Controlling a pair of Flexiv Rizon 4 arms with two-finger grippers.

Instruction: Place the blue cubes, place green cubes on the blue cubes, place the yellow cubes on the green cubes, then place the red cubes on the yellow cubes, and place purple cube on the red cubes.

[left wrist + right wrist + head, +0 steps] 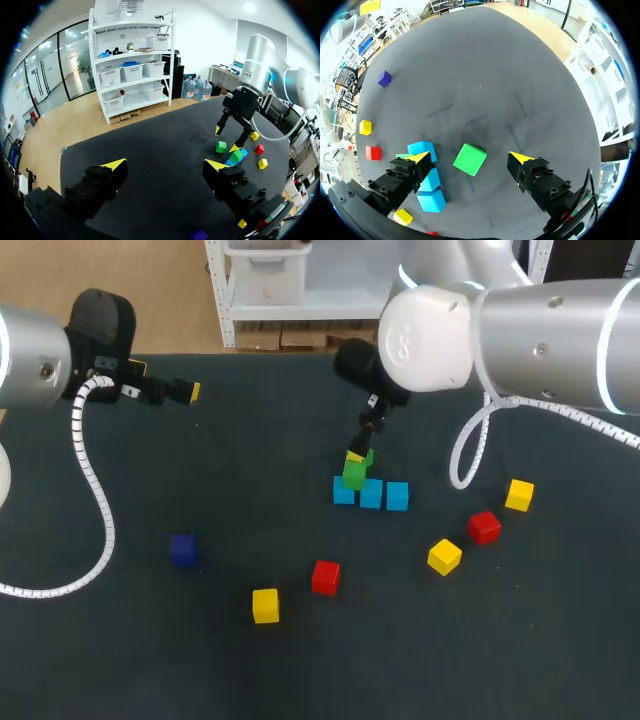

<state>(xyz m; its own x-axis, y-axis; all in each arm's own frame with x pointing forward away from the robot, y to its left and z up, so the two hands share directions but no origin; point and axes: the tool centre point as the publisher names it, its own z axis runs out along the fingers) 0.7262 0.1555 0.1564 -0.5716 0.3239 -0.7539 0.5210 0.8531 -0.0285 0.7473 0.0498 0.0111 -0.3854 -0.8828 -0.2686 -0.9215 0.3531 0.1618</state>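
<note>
Three blue cubes (371,494) stand in a row at mid-table. One green cube (353,476) rests on the row's left end. A second green cube (470,159) lies on the cloth just behind the row. My right gripper (358,455) hangs open over it, with the cube in the gap between the fingers and touching neither. In the right wrist view the blue row (431,181) runs beside one finger, which hides most of the stacked green cube. My left gripper (190,392) is open and empty at the far left, well away from the cubes.
Loose on the cloth are a purple cube (182,549) at the left, a yellow cube (265,605) and a red cube (325,577) in front. To the right lie two yellow cubes (444,556) (519,494) and a red one (484,527).
</note>
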